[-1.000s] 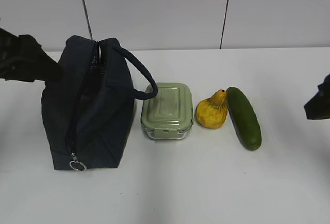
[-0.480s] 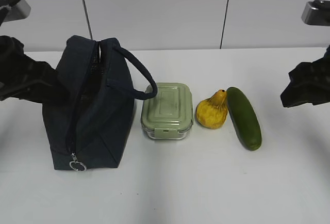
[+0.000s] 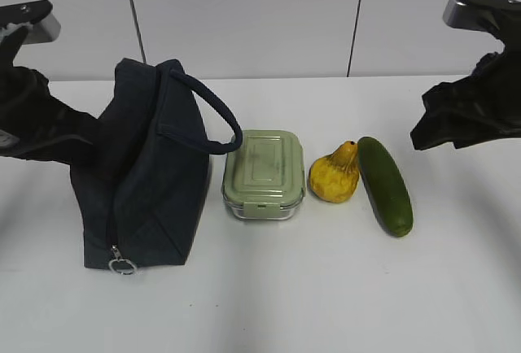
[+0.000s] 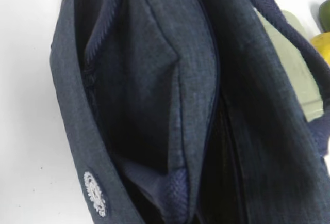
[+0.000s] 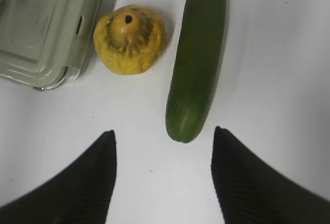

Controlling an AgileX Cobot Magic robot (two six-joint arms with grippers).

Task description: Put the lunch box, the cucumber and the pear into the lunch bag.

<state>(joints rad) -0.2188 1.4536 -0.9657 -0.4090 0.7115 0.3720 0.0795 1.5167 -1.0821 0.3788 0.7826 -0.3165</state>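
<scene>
Lunch bag (image 3: 142, 170) stands at the table's 9 o'clock side, with lunch box, pear and cucumber in a row toward 3 o'clock, all outside the bag.

The lunch bag is upright and leans slightly; its silver ring zip pull (image 3: 122, 266) hangs at the bag's 6 o'clock corner, and one loop handle (image 3: 213, 121) arches toward the lunch box (image 3: 264, 173) just beside it. The cucumber (image 3: 385, 185) lies at the row's 3 o'clock end, just beside the pear (image 3: 334, 174), which sits between it and the lunch box. The left gripper (image 3: 77, 137) is against the bag's 9 o'clock wall; whether its fingers are spread or closed cannot be told. The right gripper (image 5: 164, 175) hovers over the white table (image 3: 326, 288) with fingers spread and empty, the cucumber's end at its 9 o'clock.
</scene>
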